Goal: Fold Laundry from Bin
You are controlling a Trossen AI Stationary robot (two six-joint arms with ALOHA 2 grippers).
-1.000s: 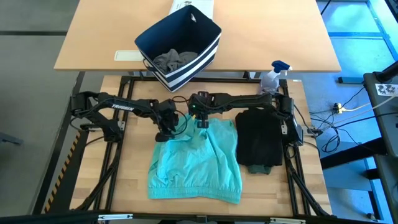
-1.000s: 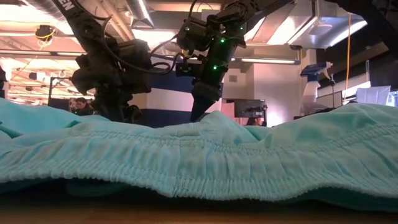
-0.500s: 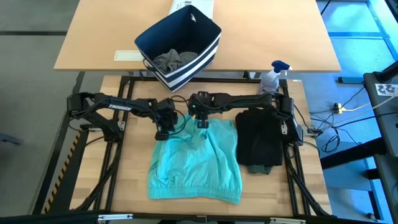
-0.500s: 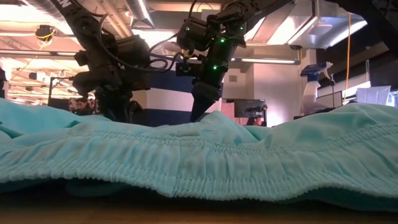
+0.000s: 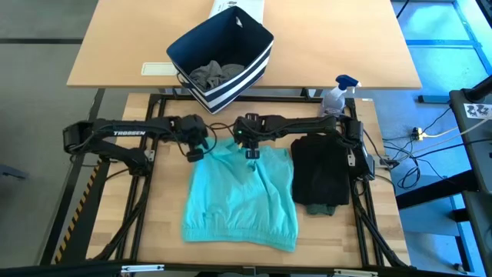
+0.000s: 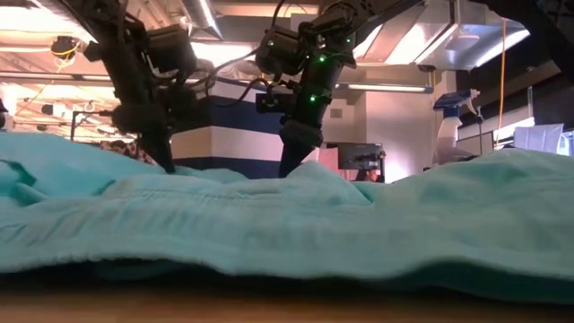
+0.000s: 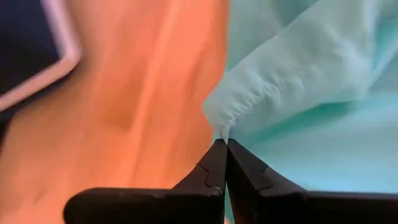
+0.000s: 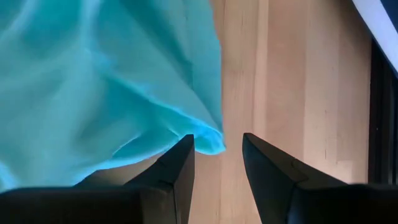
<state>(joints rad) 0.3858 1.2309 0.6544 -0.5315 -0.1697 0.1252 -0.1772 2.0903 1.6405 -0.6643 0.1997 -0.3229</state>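
Left hand (image 5: 194,153), fingers pinched shut on the far left corner of the teal piece (image 5: 242,196) spread on the surface (image 5: 161,208); right hand (image 5: 251,152), half open, straddles its far edge. Folded black T-shirt (image 5: 321,177) lies right; bin (image 5: 221,55) beyond.

Teal piece (image 5: 242,192) spread flat on table; navy striped bin (image 5: 221,55) behind, holding grey garment (image 5: 215,74).
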